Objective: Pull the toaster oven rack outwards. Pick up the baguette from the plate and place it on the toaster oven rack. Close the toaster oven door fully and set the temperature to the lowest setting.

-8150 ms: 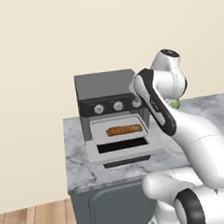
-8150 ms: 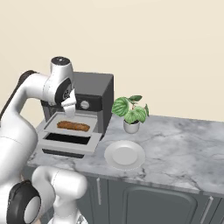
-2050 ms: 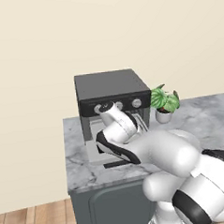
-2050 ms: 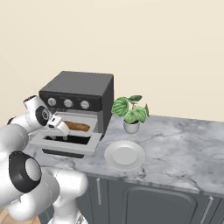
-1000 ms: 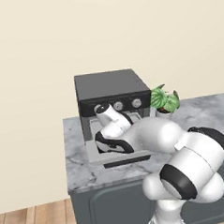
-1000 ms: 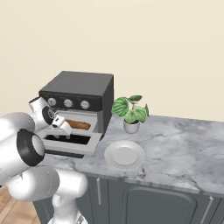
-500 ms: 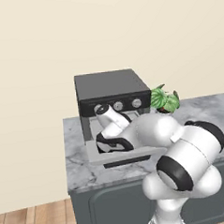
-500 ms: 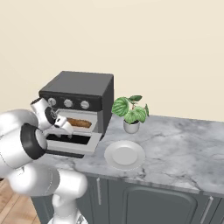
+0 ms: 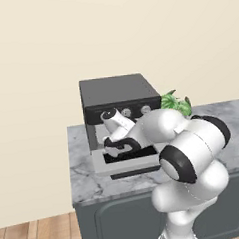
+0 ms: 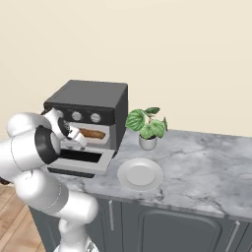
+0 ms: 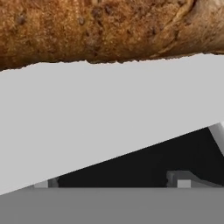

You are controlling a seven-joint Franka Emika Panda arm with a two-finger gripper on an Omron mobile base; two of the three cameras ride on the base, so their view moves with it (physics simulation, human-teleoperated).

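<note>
The dark grey toaster oven [image 10: 91, 96] stands on the counter with its door [image 10: 101, 158] folded down flat. The orange-brown baguette [image 10: 93, 134] lies on the light-grey rack [image 11: 100, 113] in the oven's mouth. In the hand view the baguette [image 11: 96, 26] spans the top, very close. My gripper [image 10: 74, 137] hangs low over the open door at the oven's mouth, open and holding nothing. The left base view shows the gripper [image 9: 119, 145] above the door [image 9: 100, 163], with the arm hiding much of the cavity. The white plate [image 10: 140, 173] sits bare to the right of the door.
A potted plant [image 10: 146, 125] stands just right of the oven, behind the plate. Silver knobs [image 10: 95, 118] line the oven's black strip above the cavity. The marble counter [image 10: 197, 162] runs on to the right. The counter's front edge is just below the door.
My hand has dropped lower and moved in toward the oven's mouth. The baguette sits slightly deeper in than before. The door still lies flat.
</note>
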